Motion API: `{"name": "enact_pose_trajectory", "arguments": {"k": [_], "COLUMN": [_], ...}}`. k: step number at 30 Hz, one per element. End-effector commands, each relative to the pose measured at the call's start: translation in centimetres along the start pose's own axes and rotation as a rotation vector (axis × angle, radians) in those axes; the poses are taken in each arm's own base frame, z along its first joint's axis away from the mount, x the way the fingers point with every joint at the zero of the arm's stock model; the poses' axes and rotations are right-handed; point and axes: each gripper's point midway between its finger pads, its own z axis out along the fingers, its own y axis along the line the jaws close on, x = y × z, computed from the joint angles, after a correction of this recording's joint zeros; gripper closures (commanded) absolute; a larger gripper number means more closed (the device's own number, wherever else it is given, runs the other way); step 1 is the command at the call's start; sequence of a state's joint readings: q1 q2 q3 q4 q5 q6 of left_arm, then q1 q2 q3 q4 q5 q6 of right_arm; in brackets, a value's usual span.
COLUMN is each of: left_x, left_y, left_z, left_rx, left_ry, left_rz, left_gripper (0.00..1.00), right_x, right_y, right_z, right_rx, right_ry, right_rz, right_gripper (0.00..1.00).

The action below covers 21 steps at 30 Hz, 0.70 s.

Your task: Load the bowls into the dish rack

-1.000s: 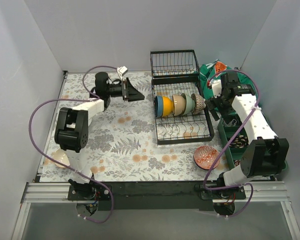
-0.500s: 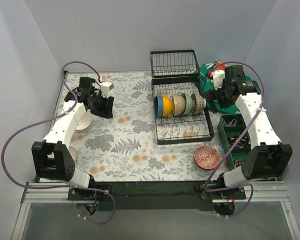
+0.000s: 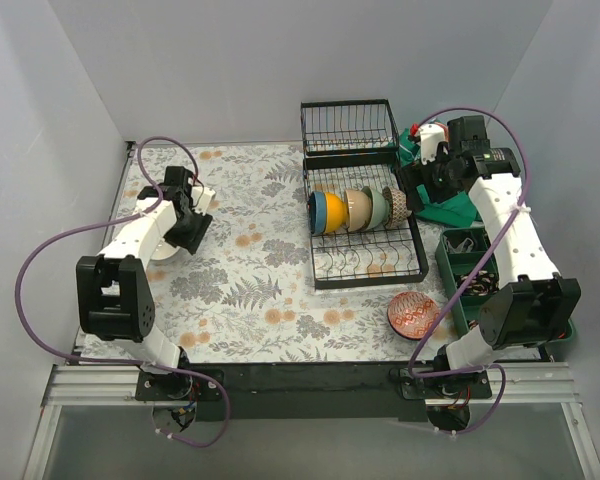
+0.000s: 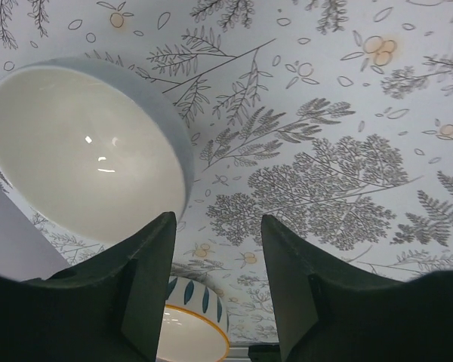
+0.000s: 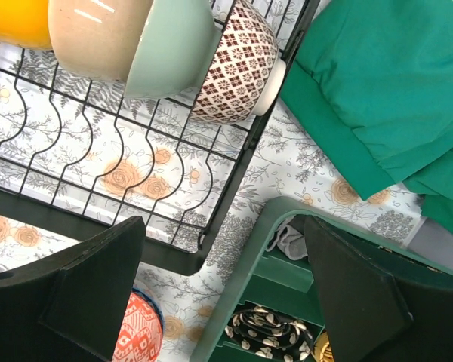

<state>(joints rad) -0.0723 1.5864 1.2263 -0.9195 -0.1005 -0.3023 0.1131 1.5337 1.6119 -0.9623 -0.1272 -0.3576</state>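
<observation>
The black wire dish rack (image 3: pixel 370 262) holds a row of bowls on edge: blue (image 3: pixel 315 213), yellow-orange (image 3: pixel 331 212), cream (image 3: pixel 357 208), mint green (image 3: pixel 378 207) and brown patterned (image 3: pixel 399 205). A red patterned bowl (image 3: pixel 413 315) lies on the table in front of the rack's right corner. My left gripper (image 3: pixel 190 232) is open and empty, just right of a white bowl (image 4: pixel 83 147) at the table's left. A blue-leaf bowl with an orange rim (image 4: pixel 192 324) shows below its fingers. My right gripper (image 5: pixel 223 234) is open and empty, above the rack's right edge (image 5: pixel 234 173) beside the brown patterned bowl (image 5: pixel 238 68).
A green compartmented tray (image 3: pixel 458 292) with small items stands right of the rack, and a green cloth (image 3: pixel 442 208) lies behind it. The rack's raised basket end (image 3: pixel 348 128) is at the back. White walls close in the left, back and right sides.
My left arm swung from the back centre to the left and came down beside the white bowl. My right gripper shifted a little towards the back, staying by the rack's right side.
</observation>
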Motion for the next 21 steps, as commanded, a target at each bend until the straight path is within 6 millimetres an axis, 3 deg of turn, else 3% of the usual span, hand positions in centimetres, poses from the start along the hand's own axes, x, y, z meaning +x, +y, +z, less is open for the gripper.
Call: {"name": "enact_pose_trajectory", "arguments": {"k": [1,6,11,14,15,16,18,19,20,21], "left_x": [-0.7,0.3,0.9,1.0,1.1,0.9,-0.6,-1.5,-5.4,-5.9], "left_y": [3.3,3.7,4.4,4.1,4.0,3.7,3.5,2.7,2.1,0.8], "left_z": [0.7,2.9,4.8,5.3,5.4,5.0,3.3,1.3,-1.8,-3.8], "left_rx": [-0.086,-0.096,-0.144,-0.129,-0.123,-0.100,-0.074,-0.028,-0.007,0.041], "left_ry": [-0.007,0.002,0.014,0.017,0.020,0.026,-0.011,-0.048,-0.157,-0.168], "left_rz": [-0.004,0.025,0.076,0.075,0.076,0.070,0.048,0.049,0.075,0.104], "left_gripper": [0.56,0.62,0.72,0.75,0.88,0.97,1.00,1.00,1.00,1.00], "right_x": [-1.5,-1.5,-2.8,-2.6,-2.7,-2.8,-2.8,-2.8,-2.4,-2.1], "right_y": [-0.1,-1.6,-0.8,-0.4,-0.4,-0.2,0.1,0.5,0.7,0.9], "right_z": [-0.4,-1.1,-2.9,-3.7,-4.0,-4.7,-5.4,-6.6,-6.8,-6.9], "right_rx": [0.000,0.090,0.067,0.061,0.061,0.066,0.067,0.073,0.071,0.075], "right_ry": [-0.044,-0.034,-0.117,-0.129,-0.133,-0.152,-0.175,-0.203,-0.208,-0.219], "right_rz": [0.006,0.007,-0.015,-0.043,-0.046,-0.042,-0.030,-0.019,-0.016,-0.019], "right_gripper": [0.05,0.05,0.05,0.05,0.05,0.05,0.05,0.05,0.05,0.05]}}
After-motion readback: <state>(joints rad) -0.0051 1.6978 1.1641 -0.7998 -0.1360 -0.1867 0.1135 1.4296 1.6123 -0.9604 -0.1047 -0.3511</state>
